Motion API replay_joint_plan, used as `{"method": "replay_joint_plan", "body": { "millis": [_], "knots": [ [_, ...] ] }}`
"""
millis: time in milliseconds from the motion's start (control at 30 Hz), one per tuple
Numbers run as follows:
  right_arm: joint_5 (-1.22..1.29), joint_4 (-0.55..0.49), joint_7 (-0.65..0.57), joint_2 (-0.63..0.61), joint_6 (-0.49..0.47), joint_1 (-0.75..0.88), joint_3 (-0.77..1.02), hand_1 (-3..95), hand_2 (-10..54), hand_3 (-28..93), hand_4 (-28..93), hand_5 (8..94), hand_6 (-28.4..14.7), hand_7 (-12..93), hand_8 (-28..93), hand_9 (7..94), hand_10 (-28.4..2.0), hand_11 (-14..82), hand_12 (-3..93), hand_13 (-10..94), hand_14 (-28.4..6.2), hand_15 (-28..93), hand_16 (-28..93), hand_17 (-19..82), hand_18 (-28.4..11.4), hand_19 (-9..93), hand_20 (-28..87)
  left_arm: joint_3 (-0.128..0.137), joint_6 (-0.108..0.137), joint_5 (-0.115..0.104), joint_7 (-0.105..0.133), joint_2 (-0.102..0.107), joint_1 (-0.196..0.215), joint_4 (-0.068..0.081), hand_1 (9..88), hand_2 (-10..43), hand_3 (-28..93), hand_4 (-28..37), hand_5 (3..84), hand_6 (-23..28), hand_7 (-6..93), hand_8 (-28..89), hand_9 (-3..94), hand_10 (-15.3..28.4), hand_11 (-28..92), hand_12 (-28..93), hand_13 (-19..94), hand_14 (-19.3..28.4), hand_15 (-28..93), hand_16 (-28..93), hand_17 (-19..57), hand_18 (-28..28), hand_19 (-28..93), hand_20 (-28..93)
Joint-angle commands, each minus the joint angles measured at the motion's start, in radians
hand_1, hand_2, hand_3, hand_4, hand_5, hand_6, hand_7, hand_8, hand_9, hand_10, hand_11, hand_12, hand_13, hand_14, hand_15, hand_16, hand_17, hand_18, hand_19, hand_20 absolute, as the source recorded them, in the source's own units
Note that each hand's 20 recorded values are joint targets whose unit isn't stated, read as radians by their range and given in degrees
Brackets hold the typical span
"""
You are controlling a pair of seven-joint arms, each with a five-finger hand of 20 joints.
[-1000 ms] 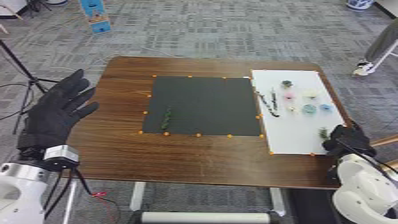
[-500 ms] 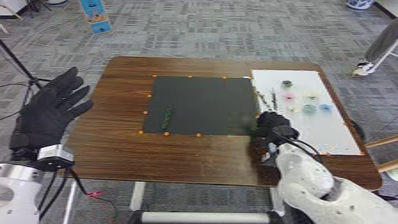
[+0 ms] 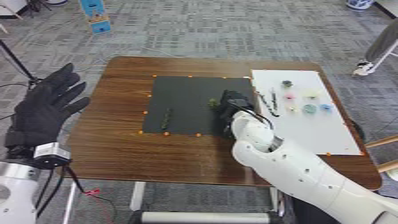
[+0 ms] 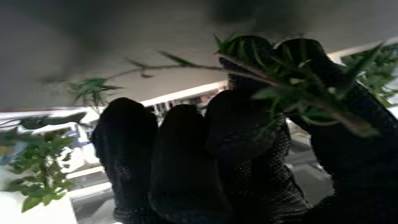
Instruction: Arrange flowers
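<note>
My right hand is over the right part of the black mat, pinching a green sprig that sticks out to its left. In the right wrist view, the leafy sprig crosses the tips of the right hand. A dark green stem lies on the mat's lower left. On the white board are two dark twigs, a pink flower, a teal flower, a blue flower and smaller pieces. Beyond the table's left edge, my left hand is raised, fingers straight.
Small orange markers line the black mat and the white board. The brown wooden table extends around both. A black stand rises at the far left, and wooden chair parts are off the right edge.
From the white board's lower right, my right hand has swung left and forward onto the black mat, bringing the green sprig from the board. My left hand has shifted slightly left.
</note>
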State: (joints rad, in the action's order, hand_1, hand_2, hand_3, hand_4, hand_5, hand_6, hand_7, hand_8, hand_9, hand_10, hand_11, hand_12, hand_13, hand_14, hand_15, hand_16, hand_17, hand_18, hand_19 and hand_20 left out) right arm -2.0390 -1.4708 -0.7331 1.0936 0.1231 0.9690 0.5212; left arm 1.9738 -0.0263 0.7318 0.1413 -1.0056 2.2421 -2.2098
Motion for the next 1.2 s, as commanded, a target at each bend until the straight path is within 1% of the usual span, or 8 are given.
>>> {"method": "replay_joint_plan", "body": {
  "millis": [33,233,300,400,533,700,833,1200],
  "knots": [
    [0.015,0.063,-0.072,0.069,-0.084,0.007,-0.032,39.2,-7.8,80,-9,75.1,3.0,54,24,86.9,-6.8,63.0,44.6,86,-4.8,83,39,59,-20.2,93,76,-0.016,-0.009,-0.002,-0.001,0.009,-0.012,0.001,24.0,-9.5,69,-28.3,25.6,1.7,16.0,-9,21.6,9.7,13,17,18,12.3,13,6,-11.1,21.1,39,8],
    [0.014,0.062,-0.083,0.109,-0.105,0.039,-0.021,39.9,-7.4,79,-10,76.3,3.1,52,23,87.2,-6.8,62.3,44.4,86,-4.8,83,39,60,-20.2,93,76,-0.029,-0.013,-0.006,-0.011,0.017,-0.03,0.012,24.0,-9.5,69,-28.3,25.6,1.7,15.9,-9,21.6,9.7,13,17,18,12.4,13,6,-11.1,21.1,39,8],
    [0.021,0.057,-0.088,0.123,-0.107,0.049,-0.015,40.1,-7.1,79,-10,76.5,3.1,51,23,87.2,-6.8,62.1,44.4,86,-4.8,83,39,60,-20.2,93,76,-0.028,-0.024,-0.005,-0.017,0.022,-0.04,0.016,24.1,-9.5,69,-28.3,25.6,1.7,16.0,-9,21.6,9.7,13,17,18,12.3,13,6,-11.1,21.2,39,8],
    [0.001,0.047,-0.089,0.138,-0.113,0.062,-0.023,40.2,-7.0,79,-11,76.8,3.1,51,23,87.4,-7.0,61.6,44.3,86,-4.7,83,39,60,-20.2,93,76,-0.023,-0.019,-0.009,-0.016,0.024,-0.044,0.02,24.0,-9.5,69,-28.3,25.6,1.7,16.0,-9,21.5,9.8,12,17,18,12.3,13,6,-11.1,21.2,39,8],
    [-0.011,0.055,-0.097,0.162,-0.13,0.088,-0.019,40.5,-6.9,79,-11,77.3,3.0,49,22,87.5,-6.9,61.2,44.3,86,-4.7,82,39,60,-20.1,93,76,-0.022,-0.025,-0.018,-0.038,0.022,-0.043,0.029,23.9,-9.5,69,-28.3,25.6,1.7,15.9,-9,21.6,9.7,12,17,18,12.3,12,6,-11.1,21.2,39,8],
    [-0.025,0.077,-0.106,0.176,-0.148,0.102,-0.026,41.0,-6.7,79,-12,77.6,2.7,48,22,87.7,-6.9,60.2,44.1,86,-4.7,82,40,60,-20.2,93,76,-0.047,-0.021,-0.025,-0.056,0.018,-0.052,0.047,23.8,-9.5,69,-28.3,25.7,1.7,15.7,-9,21.6,9.7,12,17,18,12.3,12,6,-11.2,21.2,39,8],
    [-0.024,0.111,-0.106,0.19,-0.154,0.09,-0.041,41.9,-6.8,78,-13,78.5,2.3,46,21,88.5,-6.8,58.3,43.3,86,-4.6,82,40,60,-20.1,93,76,-0.082,-0.02,-0.028,-0.064,0.02,-0.083,0.064,23.7,-9.5,69,-28.3,25.6,1.7,15.6,-9,21.6,9.8,12,17,18,12.3,12,6,-11.2,21.2,39,8],
    [-0.07,0.147,-0.109,0.222,-0.066,0.089,-0.093,42.9,-6.0,78,-17,78.5,2.4,44,21,89.3,-6.4,55.7,41.9,86,-3.9,81,40,60,-19.9,93,75,-0.146,-0.037,-0.029,-0.073,0.038,-0.154,0.097,23.7,-9.5,69,-28.3,25.4,1.6,15.7,-9,21.4,9.8,12,17,18,12.3,12,6,-11.2,21.2,38,8]
  ]
}}
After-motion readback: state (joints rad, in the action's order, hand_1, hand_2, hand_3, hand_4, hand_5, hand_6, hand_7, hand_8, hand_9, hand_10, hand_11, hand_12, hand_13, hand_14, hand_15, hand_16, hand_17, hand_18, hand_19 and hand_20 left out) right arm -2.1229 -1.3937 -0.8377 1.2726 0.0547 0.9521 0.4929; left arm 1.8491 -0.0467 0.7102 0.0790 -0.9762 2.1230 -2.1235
